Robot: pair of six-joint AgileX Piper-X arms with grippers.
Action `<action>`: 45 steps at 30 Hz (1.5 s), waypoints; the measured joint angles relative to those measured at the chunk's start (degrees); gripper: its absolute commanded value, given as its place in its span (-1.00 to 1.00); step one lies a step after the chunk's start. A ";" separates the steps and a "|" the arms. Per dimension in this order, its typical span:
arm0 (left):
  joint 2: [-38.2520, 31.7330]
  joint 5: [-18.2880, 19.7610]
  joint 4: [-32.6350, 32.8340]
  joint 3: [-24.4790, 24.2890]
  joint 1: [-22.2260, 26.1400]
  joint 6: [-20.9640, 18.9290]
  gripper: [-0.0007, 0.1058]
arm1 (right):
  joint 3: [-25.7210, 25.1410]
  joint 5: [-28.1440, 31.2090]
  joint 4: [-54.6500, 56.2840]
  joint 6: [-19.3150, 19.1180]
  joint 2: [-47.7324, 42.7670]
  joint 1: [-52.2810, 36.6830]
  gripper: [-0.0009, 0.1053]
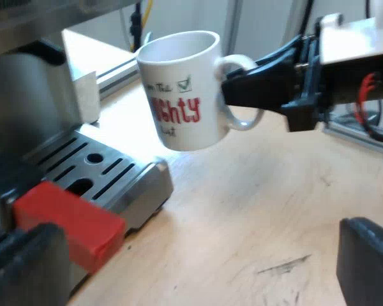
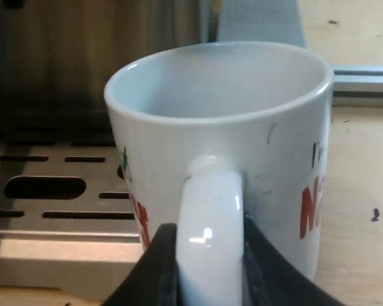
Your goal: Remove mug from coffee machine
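The right gripper (image 2: 210,255) is clenched on the handle of the white ceramic mug with red lettering (image 1: 182,89). It holds the mug aloft and tilted, just past the slotted metal drip tray (image 1: 108,172), over the pale wooden table (image 1: 255,210), seemingly to carry it clear.

Cannot read mug's (image 1: 179,89) lettering whole, partly curved out of sight, partly hidden behind handle (image 2: 210,242). Cut off at edge: most of espresso machine (image 1: 32,95).
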 measured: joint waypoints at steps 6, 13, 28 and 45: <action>0.00 0.00 -0.52 0.00 -1.91 -0.10 0.62 | 1.25 -0.52 -0.26 0.00 0.00 -4.11 -0.98; 0.00 0.00 -0.52 0.00 -1.88 -0.10 0.62 | 2.24 -1.82 -0.50 0.00 0.00 -7.60 -0.98; 5.05 0.00 -0.92 -0.12 -1.88 -0.14 0.62 | 12.82 -8.09 -23.03 -10.33 -0.21 -15.58 -0.98; 7.15 -1.17 -1.38 -0.12 -1.88 -0.14 0.62 | 16.30 -26.33 -36.17 -19.58 6.74 -28.59 -0.98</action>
